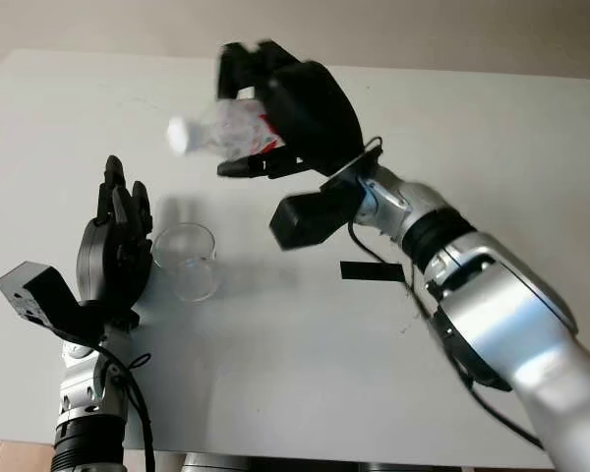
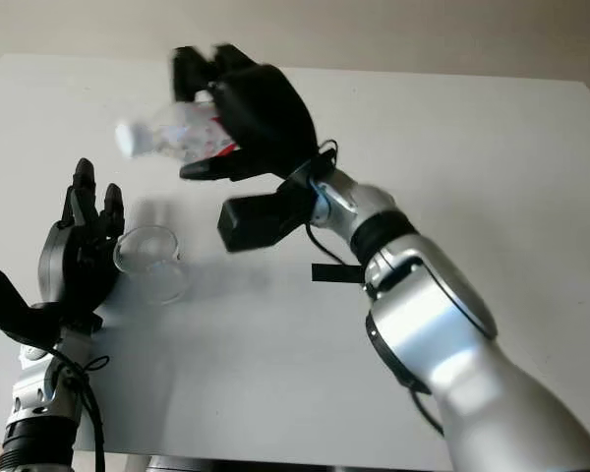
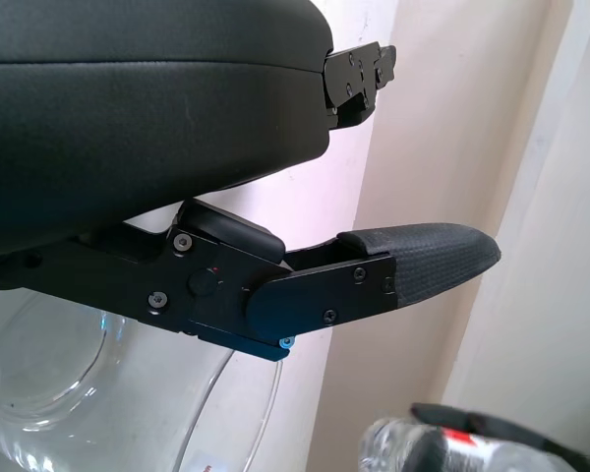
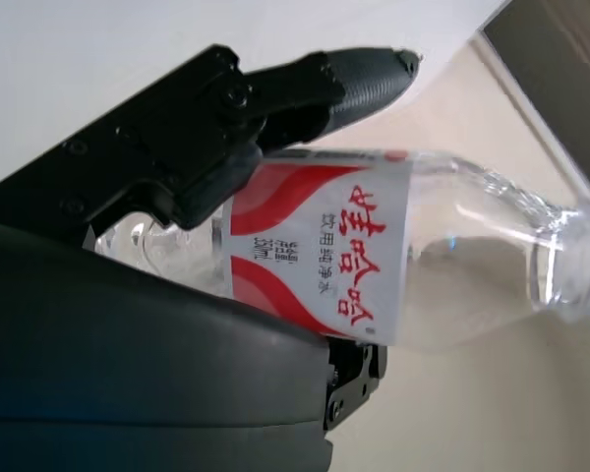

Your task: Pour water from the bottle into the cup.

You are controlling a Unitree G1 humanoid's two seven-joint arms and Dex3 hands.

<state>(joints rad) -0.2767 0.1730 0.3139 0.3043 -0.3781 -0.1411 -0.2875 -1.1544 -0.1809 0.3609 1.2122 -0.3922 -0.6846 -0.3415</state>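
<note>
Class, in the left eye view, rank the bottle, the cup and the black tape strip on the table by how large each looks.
1. bottle, partly hidden inside the right hand, so it and the cup are too close to rank firmly
2. cup
3. tape strip, clearly smallest

head stereo: looks down on table (image 1: 305, 374) | wrist cams: close, beside own hands

A white table (image 1: 305, 374) with a black strip (image 1: 372, 271), beige wall (image 1: 423, 29) behind

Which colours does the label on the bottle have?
The label on the bottle in the right hand is white with red bands, clearest in the right wrist view.
</note>
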